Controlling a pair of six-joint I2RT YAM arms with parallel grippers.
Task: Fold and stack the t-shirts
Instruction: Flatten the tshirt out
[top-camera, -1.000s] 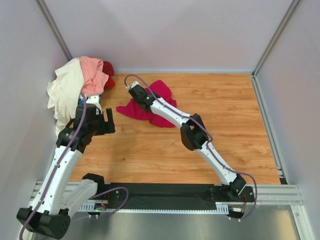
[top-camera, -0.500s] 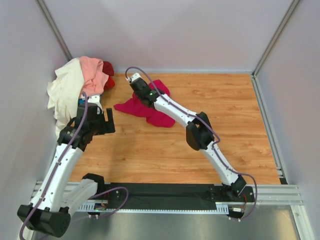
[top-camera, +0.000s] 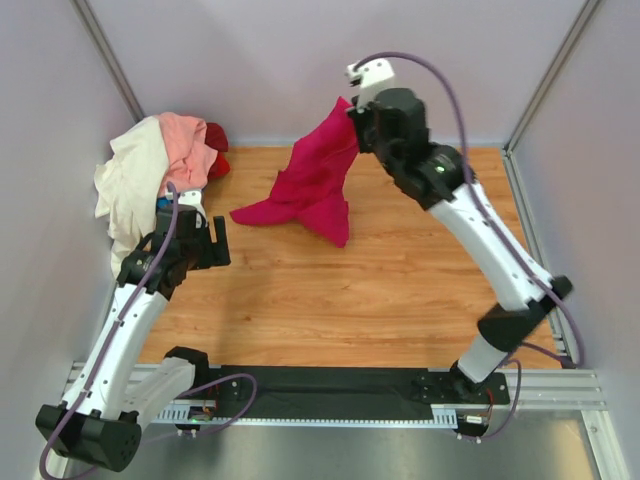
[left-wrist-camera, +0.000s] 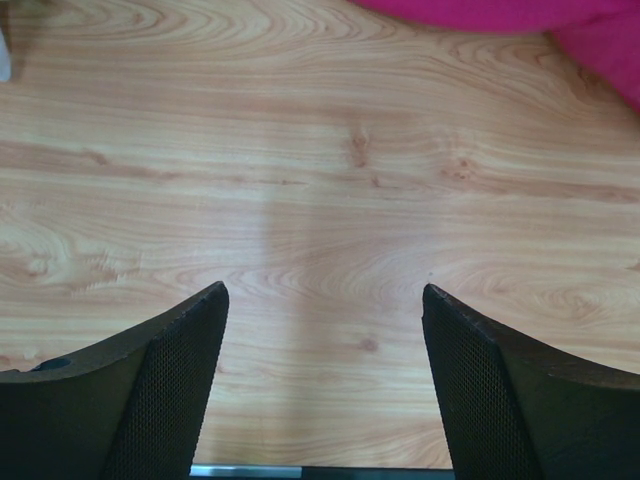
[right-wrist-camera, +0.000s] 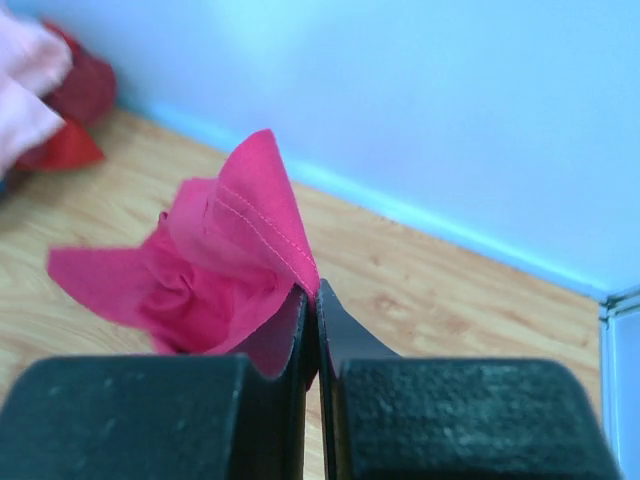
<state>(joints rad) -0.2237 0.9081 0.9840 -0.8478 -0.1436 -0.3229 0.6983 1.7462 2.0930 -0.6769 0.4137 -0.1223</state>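
With your right end effector (right-wrist-camera: 312, 300) clamped on the soft magenta-pink cloth t-shirt (top-camera: 318, 180), bring the left end effector (left-wrist-camera: 322, 292) (jaws apart) to a second corner.

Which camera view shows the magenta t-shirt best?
Top external: the whole magenta t-shirt hangs from the right gripper, its lower end resting on the table. The right wrist view shows only the pinched edge and bunched cloth; the left wrist, a strip at top.

legible text: none | top external: no lettering readable on the magenta t-shirt (top-camera: 318, 185) or the base rail (top-camera: 340, 385) | left wrist: nothing readable | right wrist: nothing readable on the cloth
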